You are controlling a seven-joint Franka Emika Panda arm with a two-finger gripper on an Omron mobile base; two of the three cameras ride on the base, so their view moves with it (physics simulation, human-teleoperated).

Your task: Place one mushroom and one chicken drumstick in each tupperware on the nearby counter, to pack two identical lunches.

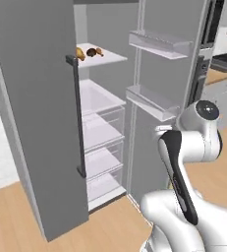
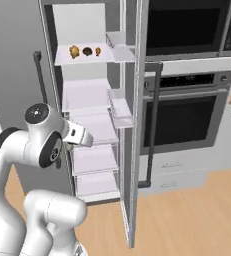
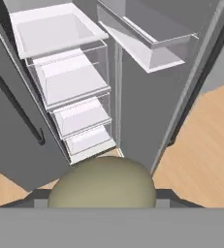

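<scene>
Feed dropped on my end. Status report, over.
Fingers closed on a mushroom. Second mushroom and both drumsticks on top fridge shelf. Path back from fridge looks clear.

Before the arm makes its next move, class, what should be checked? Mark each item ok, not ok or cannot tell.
1. Something in the tool: a pale round held mushroom sits between the finger tips. Ok.
2. Grip secure: just the cap's top shows, and the contact points are hidden. Cannot tell.
3. Fridge door out of the way: it stands wide open. Ok.
4. Remaining food in place: two chicken drumsticks and a dark shelf mushroom lie on the upper fridge shelf. Ok.
5. Tupperware ready to receive: out of the frames. Cannot tell.
</scene>
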